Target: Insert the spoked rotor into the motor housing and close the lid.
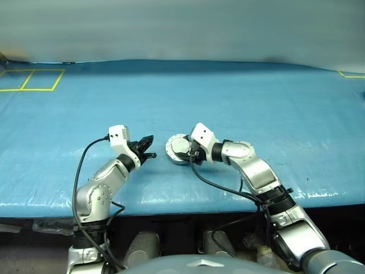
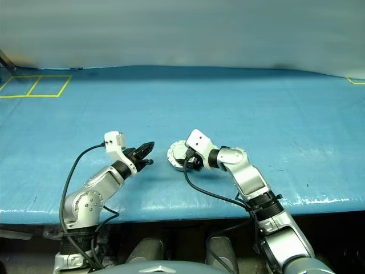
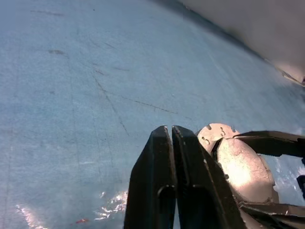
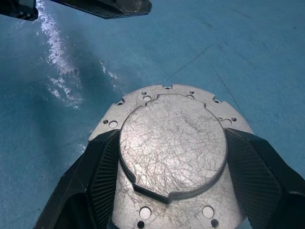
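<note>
Right fingers clasp the closed lid; left fingers, pressed together, hover beside.

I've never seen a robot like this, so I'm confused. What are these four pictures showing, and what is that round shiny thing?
It is a robot with two arms. Two pictures come from cameras in its head, looking down at a blue table. The other two come from little cameras on its wrists. Each arm ends in a gripper, a pincher with two black fingers. The right gripper is squeezing the round grey metal motor housing from both sides, with its lid closed. The left gripper is pinched shut, holding nothing, just beside it.
</note>
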Robot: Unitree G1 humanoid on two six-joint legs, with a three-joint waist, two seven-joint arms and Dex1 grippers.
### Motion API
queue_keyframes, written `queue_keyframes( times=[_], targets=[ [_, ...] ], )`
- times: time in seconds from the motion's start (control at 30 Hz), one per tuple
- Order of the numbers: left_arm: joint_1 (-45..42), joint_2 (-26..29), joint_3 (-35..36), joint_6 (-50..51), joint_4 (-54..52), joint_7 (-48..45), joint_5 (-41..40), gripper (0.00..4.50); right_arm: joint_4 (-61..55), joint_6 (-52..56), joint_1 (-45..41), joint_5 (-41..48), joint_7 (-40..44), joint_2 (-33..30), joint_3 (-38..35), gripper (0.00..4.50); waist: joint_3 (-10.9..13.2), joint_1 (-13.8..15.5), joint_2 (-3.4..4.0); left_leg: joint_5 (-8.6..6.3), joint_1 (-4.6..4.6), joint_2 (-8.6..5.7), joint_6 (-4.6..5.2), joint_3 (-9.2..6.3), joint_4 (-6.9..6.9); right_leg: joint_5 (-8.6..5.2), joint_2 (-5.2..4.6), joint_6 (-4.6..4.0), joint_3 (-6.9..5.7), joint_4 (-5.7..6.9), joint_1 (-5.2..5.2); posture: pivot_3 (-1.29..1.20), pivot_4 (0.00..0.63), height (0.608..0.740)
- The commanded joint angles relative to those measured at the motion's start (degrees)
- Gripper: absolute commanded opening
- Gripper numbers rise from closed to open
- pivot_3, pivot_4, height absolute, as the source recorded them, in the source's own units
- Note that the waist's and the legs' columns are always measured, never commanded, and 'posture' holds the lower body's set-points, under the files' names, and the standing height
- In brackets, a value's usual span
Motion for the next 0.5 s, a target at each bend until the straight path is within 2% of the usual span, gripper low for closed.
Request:
queue_keyframes(
  times=[0.03,0.5],
  targets=[
    [-1.59,-1.29,1.35,3.28,-1.35,1.45,-3.93,0.02,2.46,2.03,1.55,-1.84,-0.01,-0.83,1.55,3.04,0.00,-0.03,0.00,0.00,0.00,0.00,0.00,0.00,0.00,0.00,0.00,0.00,0.02,0.00,0.00,0.00,0.150,0.740],
    [-1.84,-2.10,-5.27,6.98,2.39,2.33,-1.23,0.02,2.50,2.25,1.45,-2.02,-0.10,-0.93,1.66,3.04,-0.01,-0.01,-0.01,0.02,0.00,0.00,-0.04,0.00,-0.04,-0.01,0.00,-0.03,0.08,-0.01,-0.02,0.00,0.150,0.740]
  ],
)
